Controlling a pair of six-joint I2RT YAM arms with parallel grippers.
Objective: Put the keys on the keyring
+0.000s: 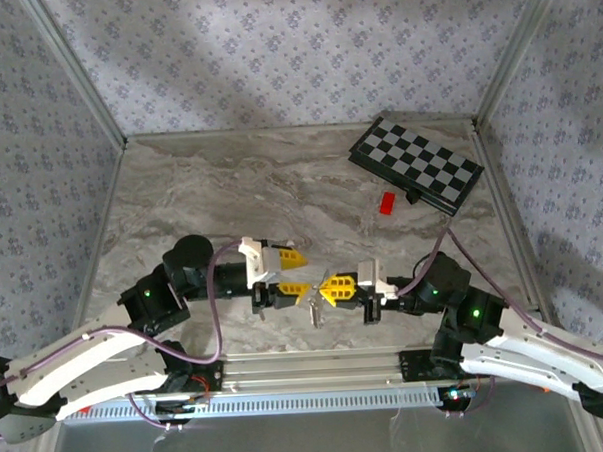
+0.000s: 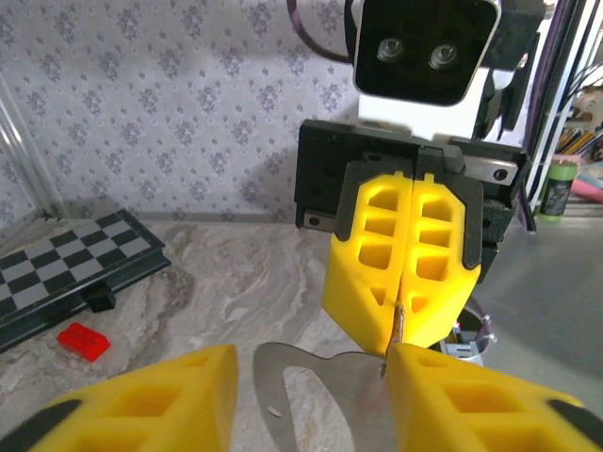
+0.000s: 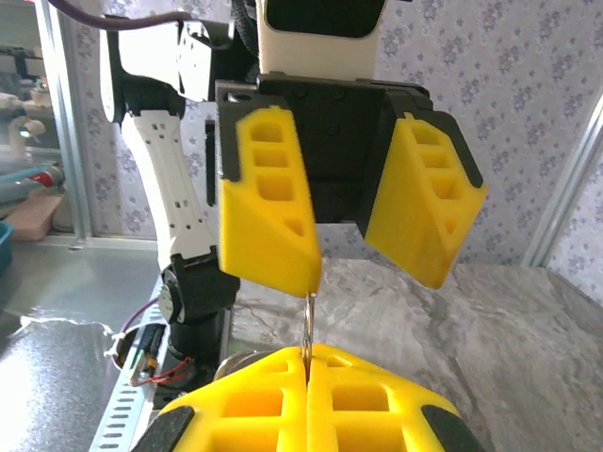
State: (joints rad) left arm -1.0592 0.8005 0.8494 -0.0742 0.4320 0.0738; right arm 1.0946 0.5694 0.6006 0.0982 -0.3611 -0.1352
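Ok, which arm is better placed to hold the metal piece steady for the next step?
Right. The right gripper is shut on the thin metal piece; the left gripper stands open around the flat key, not clamping it.

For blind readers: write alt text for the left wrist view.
The right gripper, facing the camera, is shut on a thin metal piece above a flat key between the fingers of the open left gripper. A chessboard and red block lie at left.
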